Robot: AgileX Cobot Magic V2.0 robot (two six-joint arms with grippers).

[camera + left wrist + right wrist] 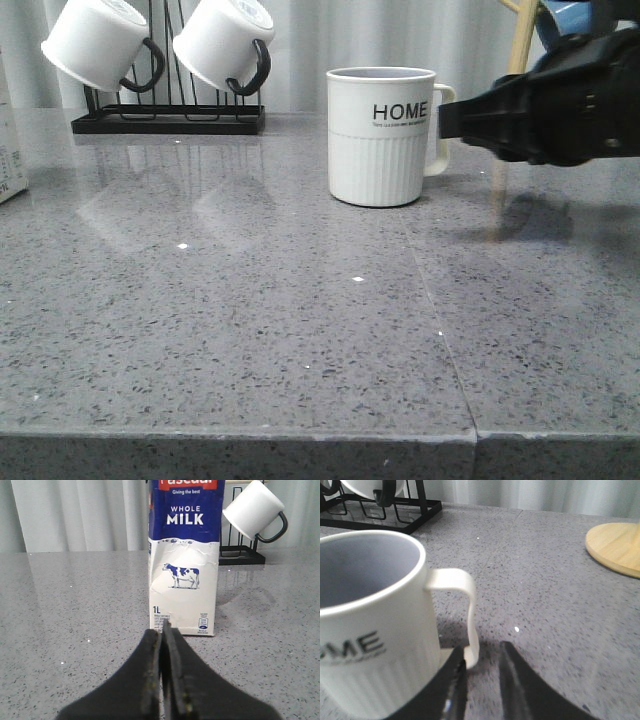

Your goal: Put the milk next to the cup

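Right fingers beside cup handle, mug rack behind.

Upright blue-topped milk carton and ribbed "HOME" cup stand on the counter.

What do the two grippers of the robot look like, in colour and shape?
Both are matte black. The left gripper has two broad fingers that taper to narrow tips, with yellowish specks along the inner edges. The right gripper has similar tapered fingers. No cables or lettering are visible.
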